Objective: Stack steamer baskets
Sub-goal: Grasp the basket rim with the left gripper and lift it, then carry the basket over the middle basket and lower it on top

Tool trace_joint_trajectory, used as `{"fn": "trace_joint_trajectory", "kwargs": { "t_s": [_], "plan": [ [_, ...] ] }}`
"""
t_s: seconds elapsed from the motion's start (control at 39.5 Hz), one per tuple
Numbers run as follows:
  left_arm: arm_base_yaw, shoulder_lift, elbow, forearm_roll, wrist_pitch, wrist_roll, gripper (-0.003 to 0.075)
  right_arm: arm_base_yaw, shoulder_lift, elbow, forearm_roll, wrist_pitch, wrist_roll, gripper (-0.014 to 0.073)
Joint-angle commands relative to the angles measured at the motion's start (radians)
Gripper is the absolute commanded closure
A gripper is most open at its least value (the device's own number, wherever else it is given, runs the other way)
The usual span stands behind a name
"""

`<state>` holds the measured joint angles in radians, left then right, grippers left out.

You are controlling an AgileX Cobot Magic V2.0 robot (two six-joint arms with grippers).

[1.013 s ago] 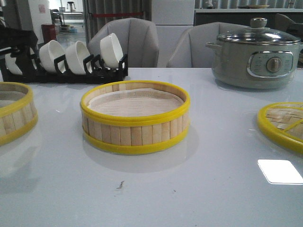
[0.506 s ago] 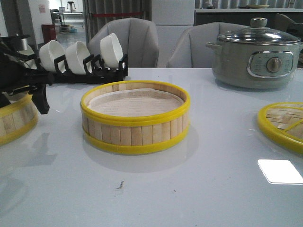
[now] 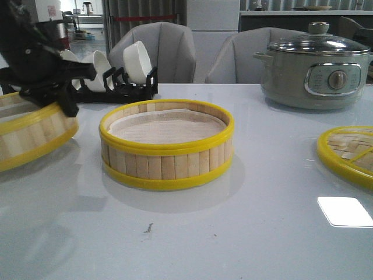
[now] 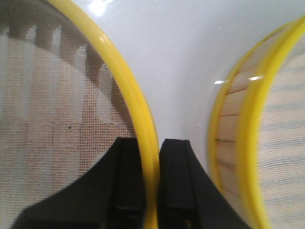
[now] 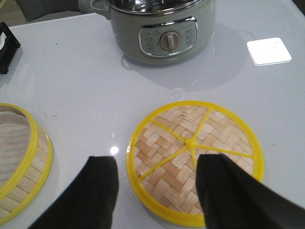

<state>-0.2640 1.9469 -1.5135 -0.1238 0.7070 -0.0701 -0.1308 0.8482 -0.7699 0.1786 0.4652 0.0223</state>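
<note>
One steamer basket [image 3: 166, 146] sits centre; its twin [image 3: 29, 134] (left) hangs tilted.

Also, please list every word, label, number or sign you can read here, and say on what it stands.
No text can be read.
Electric pot: small markings around its dial, too blurred to read.
Red sign on the far wall: too small to read.
Steamer baskets, woven lid: no markings.

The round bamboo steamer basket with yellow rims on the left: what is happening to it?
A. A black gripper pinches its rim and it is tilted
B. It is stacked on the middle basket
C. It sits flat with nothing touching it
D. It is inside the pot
A: the left gripper is shut on the yellow rim of the left bamboo steamer basket, which sits tilted in the front view.
</note>
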Motion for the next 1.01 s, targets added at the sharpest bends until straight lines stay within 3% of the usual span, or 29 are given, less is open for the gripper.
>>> {"fn": "trace_joint_trajectory", "kwargs": {
  "t_s": [0.0, 0.25, 0.48, 0.73, 0.99],
  "plan": [
    [-0.059, -0.057, -0.122, -0.008, -0.004, -0.001, 0.0633, 0.001, -0.005, -0.039, -0.007, -0.072, -0.007, 0.0114],
    [-0.274, -0.055, -0.293, 0.053, 0.026, -0.001, 0.0633, 0.001, -0.005, -0.039, -0.007, -0.073, -0.007, 0.0114],
    [-0.434, -0.046, -0.303, 0.057, 0.001, -0.001, 0.0633, 0.001, -0.005, -0.039, -0.007, -0.072, -0.007, 0.0114],
    [-0.525, 0.004, -0.303, 0.057, -0.005, -0.001, 0.0633, 0.001, -0.005, -0.039, -0.007, -0.064, -0.007, 0.0114],
    [-0.54, 0.052, -0.303, 0.057, 0.013, -0.001, 0.0633, 0.001, -0.005, -0.039, -0.007, -0.058, -0.007, 0.0114]
  ]
}}
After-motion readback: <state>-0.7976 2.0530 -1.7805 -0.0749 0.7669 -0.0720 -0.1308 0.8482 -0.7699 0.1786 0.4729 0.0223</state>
